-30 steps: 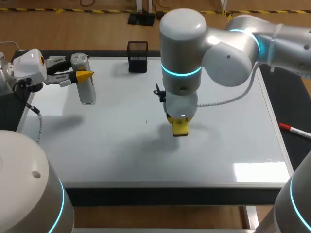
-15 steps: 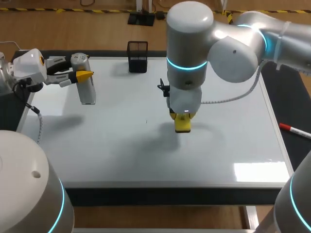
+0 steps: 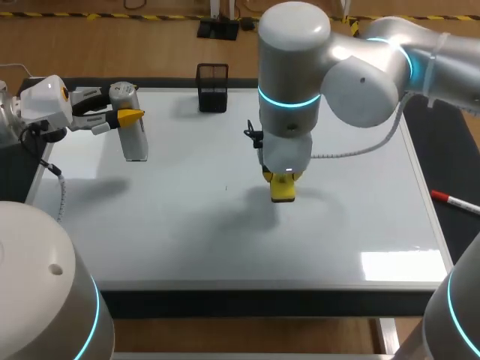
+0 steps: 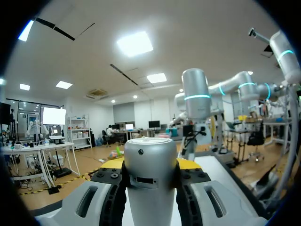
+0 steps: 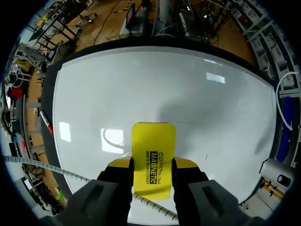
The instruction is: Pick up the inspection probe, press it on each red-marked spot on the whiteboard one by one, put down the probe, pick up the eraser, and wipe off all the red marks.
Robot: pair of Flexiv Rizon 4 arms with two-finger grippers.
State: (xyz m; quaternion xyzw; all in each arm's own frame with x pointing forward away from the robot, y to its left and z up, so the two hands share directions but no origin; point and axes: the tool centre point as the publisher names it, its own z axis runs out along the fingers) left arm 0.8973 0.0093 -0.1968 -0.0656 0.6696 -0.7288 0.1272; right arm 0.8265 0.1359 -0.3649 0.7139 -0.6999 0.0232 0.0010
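The silver inspection probe point(image 3: 132, 129) hangs upright over the far left of the whiteboard point(image 3: 187, 240), with my left gripper point(image 3: 124, 116) shut on it. In the left wrist view the probe point(image 4: 151, 174) fills the gap of the left gripper point(image 4: 151, 165), a yellow fingertip against each side. My right gripper point(image 3: 282, 184) is at the board's middle, shut on the yellow eraser point(image 3: 283, 192), which is up off the surface. The right wrist view shows the eraser point(image 5: 153, 157) clamped in the right gripper point(image 5: 153, 165) over the whiteboard point(image 5: 141, 84). I see no red marks.
A black mesh pen holder point(image 3: 212, 87) stands at the board's far edge. A red and white marker point(image 3: 454, 200) lies on the dark table off the board's right edge. The probe point(image 5: 277, 175) also shows at the board's corner in the right wrist view.
My right arm has carried the eraser a little to the right and away from me, and is still moving. The left arm and the probe have not moved.
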